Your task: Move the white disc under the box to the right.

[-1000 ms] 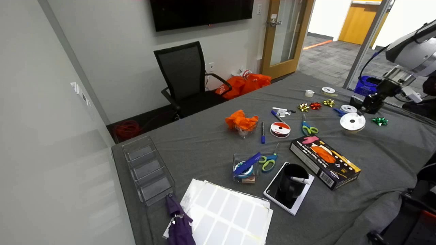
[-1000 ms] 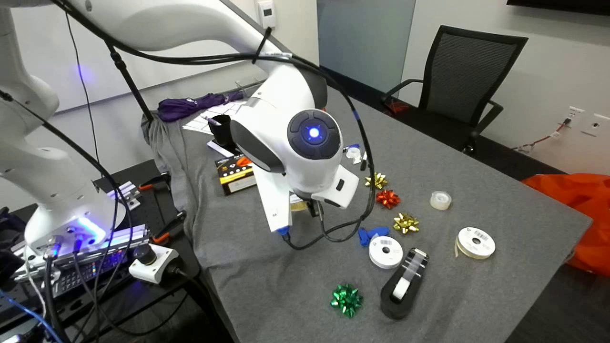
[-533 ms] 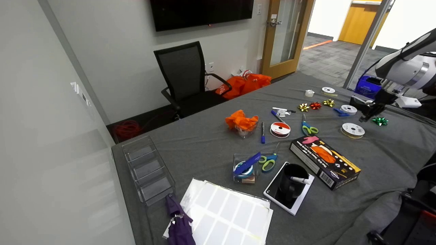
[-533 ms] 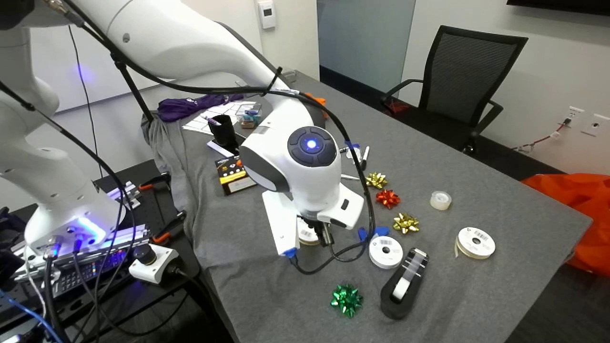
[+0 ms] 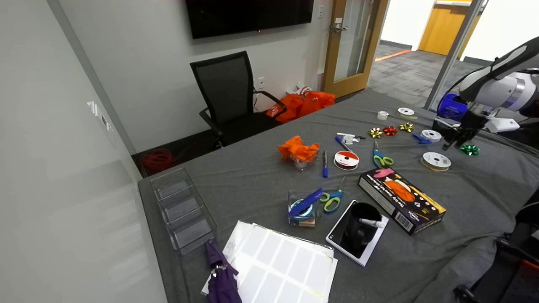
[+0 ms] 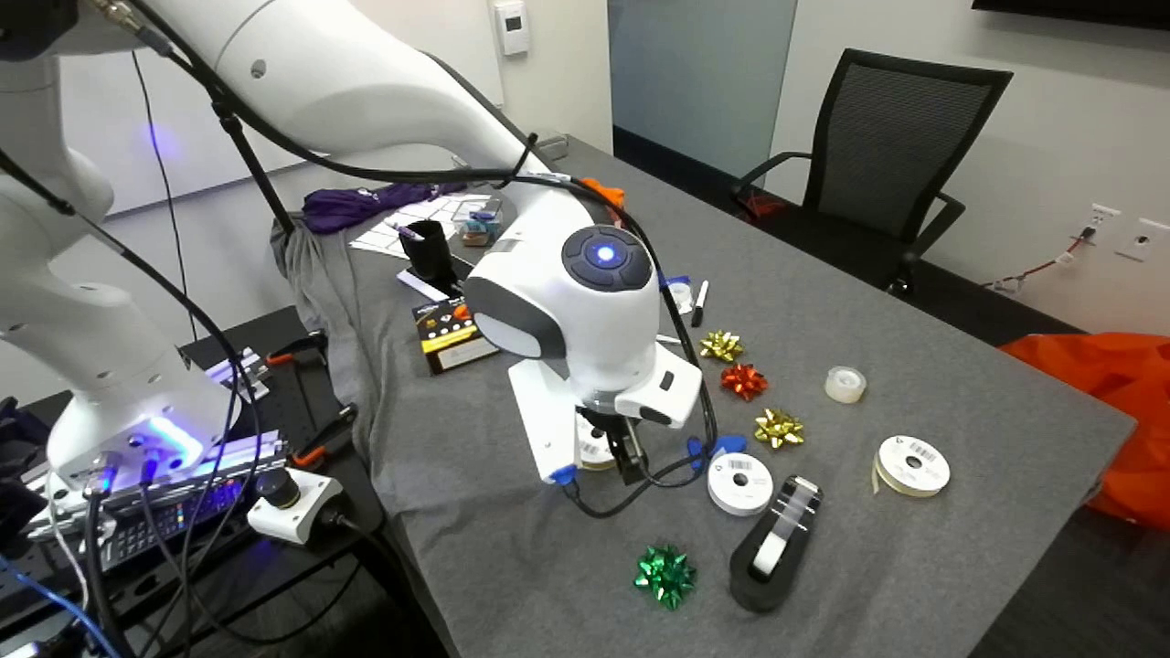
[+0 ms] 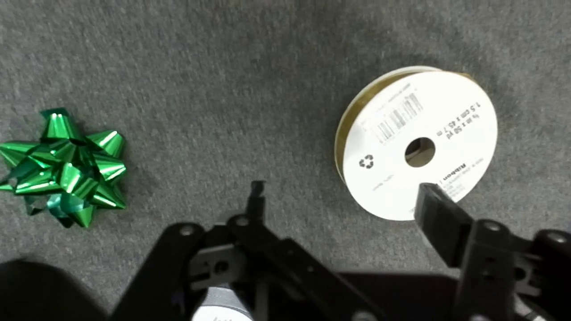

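Note:
The white disc (image 5: 436, 160) is a ribbon spool with a dark centre hole and gold ribbon at its edge. It lies flat on the grey cloth, beyond the black printed box (image 5: 402, 198). In an exterior view the arm partly covers the disc (image 6: 592, 450), while the box (image 6: 452, 338) shows farther back. My gripper (image 7: 342, 189) stands open above the table with nothing between its fingers. In the wrist view its right finger (image 7: 441, 218) overlaps the near rim of the disc (image 7: 392, 180); the exterior view shows the fingertips above and beside the disc, apparently apart from it.
A green bow (image 7: 71, 169) lies to the left in the wrist view. Near the gripper are a smaller white spool (image 6: 740, 482), a tape dispenser (image 6: 777, 544) and a blue item (image 6: 717, 448). Scissors (image 5: 382, 159) and a black mug (image 5: 361, 227) stand around the box.
The white disc was raised and tilted at the fingertips a second ago; now it lies lower on the cloth. My gripper has opened, let it go and moved down and sideways.

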